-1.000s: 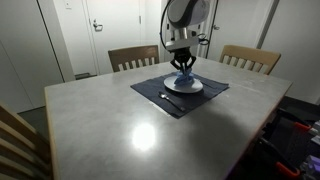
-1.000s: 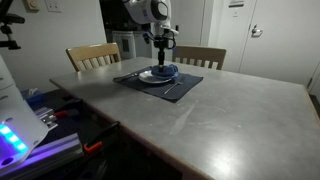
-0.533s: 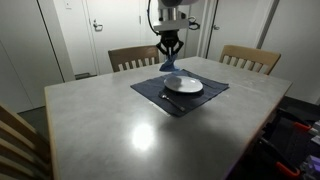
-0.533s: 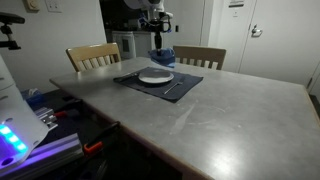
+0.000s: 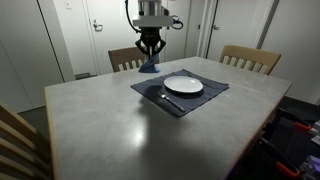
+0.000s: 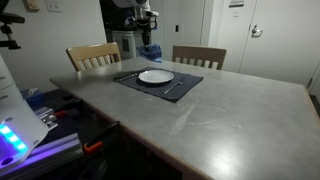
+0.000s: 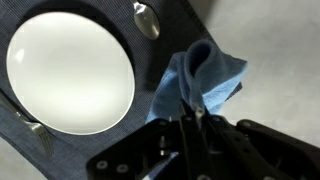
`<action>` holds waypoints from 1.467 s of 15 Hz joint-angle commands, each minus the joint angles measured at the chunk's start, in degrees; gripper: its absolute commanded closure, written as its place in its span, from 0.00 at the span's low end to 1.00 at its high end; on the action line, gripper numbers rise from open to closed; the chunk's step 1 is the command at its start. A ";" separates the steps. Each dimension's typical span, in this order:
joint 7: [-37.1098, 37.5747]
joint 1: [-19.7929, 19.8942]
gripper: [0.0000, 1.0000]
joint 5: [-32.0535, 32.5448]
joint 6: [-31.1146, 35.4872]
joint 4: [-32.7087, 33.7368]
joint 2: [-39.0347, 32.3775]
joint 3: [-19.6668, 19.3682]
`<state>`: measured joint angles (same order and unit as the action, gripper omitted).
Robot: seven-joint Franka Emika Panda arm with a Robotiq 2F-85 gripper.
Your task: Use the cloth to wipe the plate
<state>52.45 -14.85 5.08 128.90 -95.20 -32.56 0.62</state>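
In an exterior view, a wooden chair back [image 5: 14,140] rises at the near left edge of the table [image 5: 110,125], well apart from the white plate [image 5: 183,86]. A second chair [image 5: 126,58] stands behind the table, up and to the left of the plate. In front of that chair the gripper [image 5: 149,48] hangs in the air, left of the plate and off it. Its fingers point down and are pinched together on the blue cloth [image 5: 148,67]. The cloth dangles beneath them, apart from the plate, at about the far left edge of the dark placemat [image 5: 207,97].

The plate sits in the middle of that placemat. A utensil [image 5: 170,101] lies on the mat just beside the plate's near left rim. A third chair [image 5: 250,58] stands behind the table, right of the plate.

In an exterior view from another side, the gripper [image 6: 146,38] and the hanging cloth [image 6: 148,52] are behind the plate [image 6: 155,76] and above it.

In the wrist view, the plate [image 7: 70,70] fills the left half. A spoon [image 7: 147,20] lies on the placemat [image 7: 150,75] just off the plate's upper right rim. The cloth [image 7: 210,78] is right of the plate, bunched and clamped in the gripper [image 7: 191,112], over the mat's edge.
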 commanded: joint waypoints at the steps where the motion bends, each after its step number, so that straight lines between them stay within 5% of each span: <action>1: -2.98 -0.04 0.98 -0.89 1.67 1.02 -2.76 0.83; 15: -4.19 -2.44 0.98 -0.73 6.92 -0.30 -8.37 0.11; 16: -6.11 -1.46 0.88 -1.73 6.57 -0.35 -8.08 1.17; 17: -7.25 -1.19 0.66 -2.02 6.00 -0.28 -7.75 1.41; 19: -9.26 -1.07 0.62 -2.66 4.66 -0.19 -6.47 1.35; 22: -10.33 -1.16 0.43 -2.86 3.97 -0.30 -4.32 0.68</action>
<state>44.88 -16.74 3.61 134.84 -94.80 -39.91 1.21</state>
